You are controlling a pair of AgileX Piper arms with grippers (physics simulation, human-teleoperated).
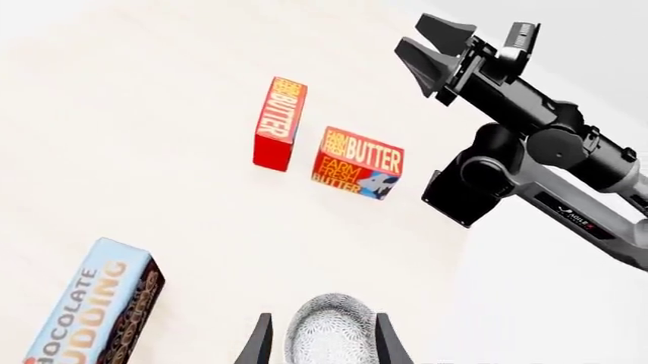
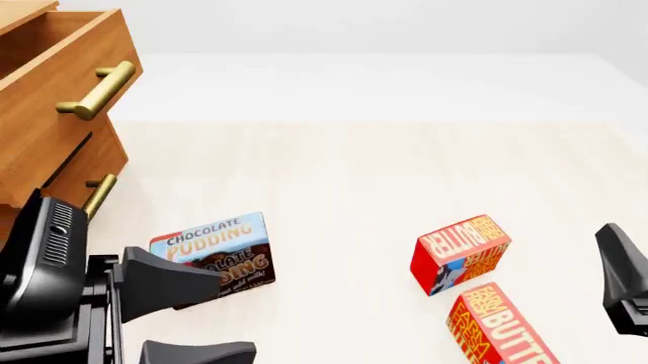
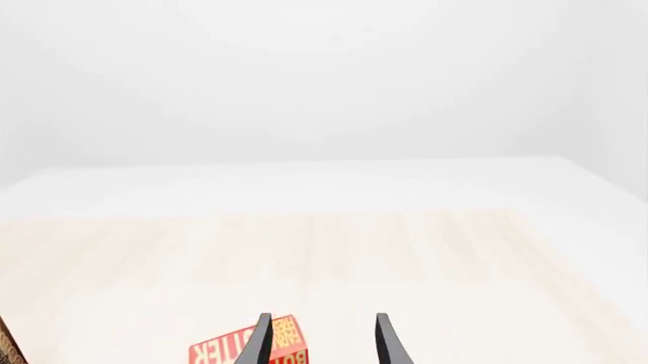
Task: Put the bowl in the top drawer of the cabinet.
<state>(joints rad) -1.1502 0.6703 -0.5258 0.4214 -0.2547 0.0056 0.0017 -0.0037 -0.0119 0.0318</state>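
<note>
- The cabinet point(image 2: 45, 114) stands far left; its top drawer point(image 2: 61, 72) already juts open, so the opening step looks done.
- The left gripper point(image 1: 321, 345) sits near left with the bowl point(image 1: 329, 330) still on the table below its spread, empty fingers.
- The right gripper point(image 1: 435, 57) hangs open and empty, near right, to the right of two butter boxes point(image 2: 460, 254).
- Next, probably: grip the bowl, lift it clear of the pudding box point(image 2: 215, 250), carry it far-left over the drawer.

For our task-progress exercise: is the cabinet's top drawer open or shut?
Open: the top drawer juts out beyond the lower drawer front, its hollow inside showing.
</note>
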